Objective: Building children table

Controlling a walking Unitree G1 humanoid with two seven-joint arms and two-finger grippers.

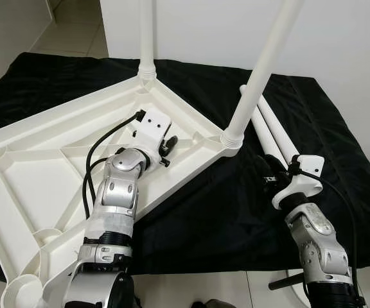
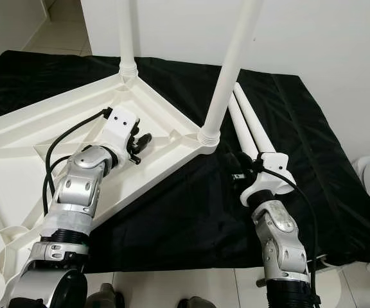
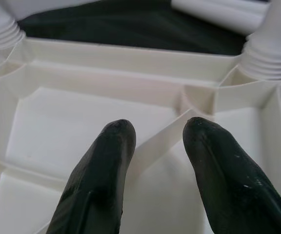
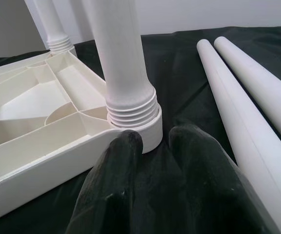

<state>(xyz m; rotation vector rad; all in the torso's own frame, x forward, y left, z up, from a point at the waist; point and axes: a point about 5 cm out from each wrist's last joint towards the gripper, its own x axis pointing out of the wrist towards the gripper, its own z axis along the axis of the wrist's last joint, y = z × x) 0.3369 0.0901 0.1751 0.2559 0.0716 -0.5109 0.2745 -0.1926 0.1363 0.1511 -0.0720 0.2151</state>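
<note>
Item: children's table under assembly, white plastic tabletop (image 1: 56, 141) lying underside-up on a black cloth (image 1: 236, 212) over a work table; two legs (image 1: 265, 64) stand fitted in the sockets at its far and right corners, two loose legs (image 2: 252, 125) lie side by side on the cloth just beyond the right corner, and the near corner socket (image 1: 19, 285) is unfilled, so by appearance about half the leg-fitting remains. Left pincer (image 3: 155, 146) is spread astride a rib inside the tabletop near the right corner, not pinching it; right pincer (image 4: 155, 146) is nearly pressed together, holding nothing, low over the cloth just beside the fitted right-corner leg.
</note>
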